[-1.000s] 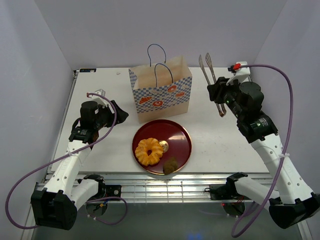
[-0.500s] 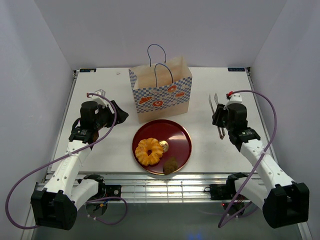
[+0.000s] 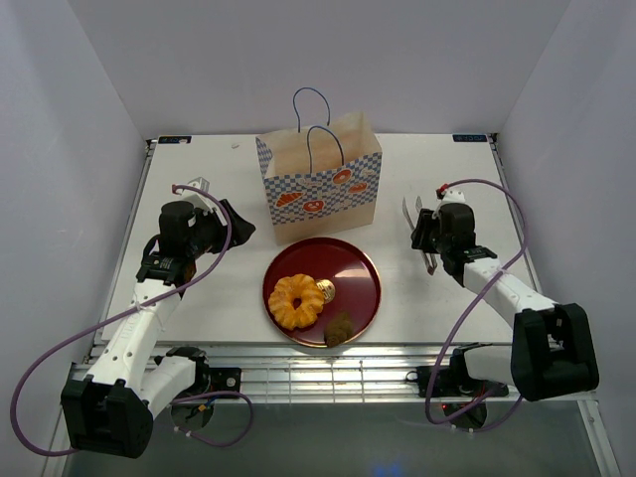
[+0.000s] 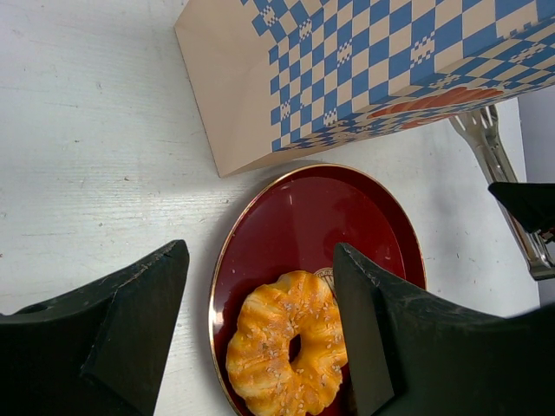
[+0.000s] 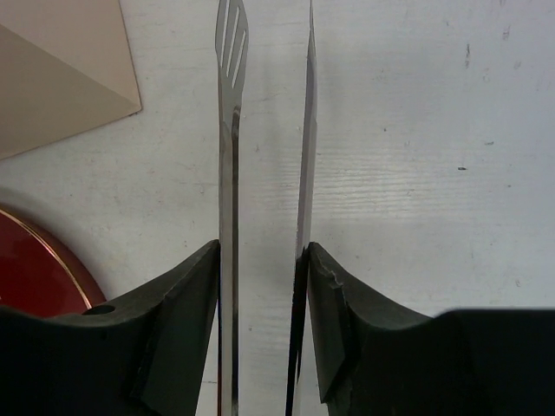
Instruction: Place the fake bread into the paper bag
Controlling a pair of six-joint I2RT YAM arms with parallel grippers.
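The paper bag (image 3: 320, 179) stands upright at the table's middle back, its mouth open and its blue handles up. A golden ring-shaped bread (image 3: 296, 300) lies on the red plate (image 3: 348, 266) in front of it, with a small round piece (image 3: 326, 290) and a brown piece (image 3: 339, 328) beside it. My left gripper (image 3: 235, 225) is open and empty, left of the bag. In the left wrist view it (image 4: 260, 251) frames the ring bread (image 4: 290, 342). My right gripper (image 3: 429, 237) is shut on metal tongs (image 3: 408, 212), low over the table right of the plate. The tongs' (image 5: 231, 130) tips are empty.
The bag's checkered side (image 4: 390, 69) stands just behind the plate (image 4: 329, 217). The tongs (image 4: 487, 143) point toward the bag's right corner (image 5: 61, 78). The plate's rim (image 5: 35, 260) lies left of the tongs. Walls close the table in at the left, back and right.
My right arm has come down and toward the near side, bringing the tongs from high beside the bag to low over the table right of the plate. The left arm has not moved.
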